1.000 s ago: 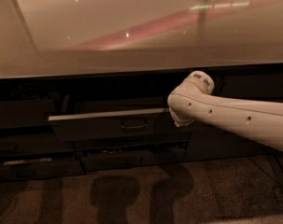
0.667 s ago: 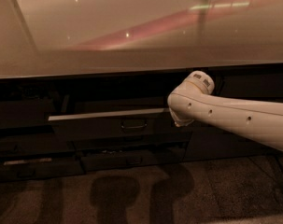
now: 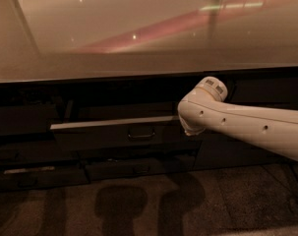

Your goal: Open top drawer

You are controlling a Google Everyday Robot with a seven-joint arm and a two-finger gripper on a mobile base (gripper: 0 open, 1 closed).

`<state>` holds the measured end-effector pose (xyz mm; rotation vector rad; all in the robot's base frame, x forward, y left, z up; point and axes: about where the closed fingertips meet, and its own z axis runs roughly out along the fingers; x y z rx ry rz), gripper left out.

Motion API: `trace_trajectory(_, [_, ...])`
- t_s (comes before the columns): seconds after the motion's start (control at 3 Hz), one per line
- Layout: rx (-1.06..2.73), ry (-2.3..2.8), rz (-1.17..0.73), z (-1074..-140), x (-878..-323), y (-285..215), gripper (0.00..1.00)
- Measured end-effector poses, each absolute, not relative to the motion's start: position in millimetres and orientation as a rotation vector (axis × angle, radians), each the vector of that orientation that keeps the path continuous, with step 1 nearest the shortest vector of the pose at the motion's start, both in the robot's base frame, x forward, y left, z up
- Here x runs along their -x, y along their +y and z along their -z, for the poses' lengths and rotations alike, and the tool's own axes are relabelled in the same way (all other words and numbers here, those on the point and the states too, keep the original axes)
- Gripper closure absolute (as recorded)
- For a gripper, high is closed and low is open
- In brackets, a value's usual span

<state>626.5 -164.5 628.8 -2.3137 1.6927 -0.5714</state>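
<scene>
The top drawer (image 3: 104,137) is the wide dark front under the counter. It stands pulled out a little, and its pale top edge (image 3: 114,123) shows as a light strip. Its small loop handle (image 3: 141,133) is at the middle of the front. My white arm (image 3: 237,124) reaches in from the right. My gripper (image 3: 188,131) is at the arm's end, by the drawer's right end, to the right of the handle and mostly hidden behind the arm's rounded joint and in the dark.
A pale, glossy countertop (image 3: 148,43) overhangs the drawers. A narrower dark drawer front (image 3: 134,170) sits below the top drawer. More dark cabinet fronts stand at the left (image 3: 20,127) and right (image 3: 266,90). Speckled floor (image 3: 138,205) lies in front, with shadows on it.
</scene>
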Motion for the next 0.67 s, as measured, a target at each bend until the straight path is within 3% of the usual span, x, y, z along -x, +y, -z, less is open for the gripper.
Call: trace_trajectory(0.67, [2.315, 1.688, 0.573, -628.6, -618.8, -165.3, 1.0])
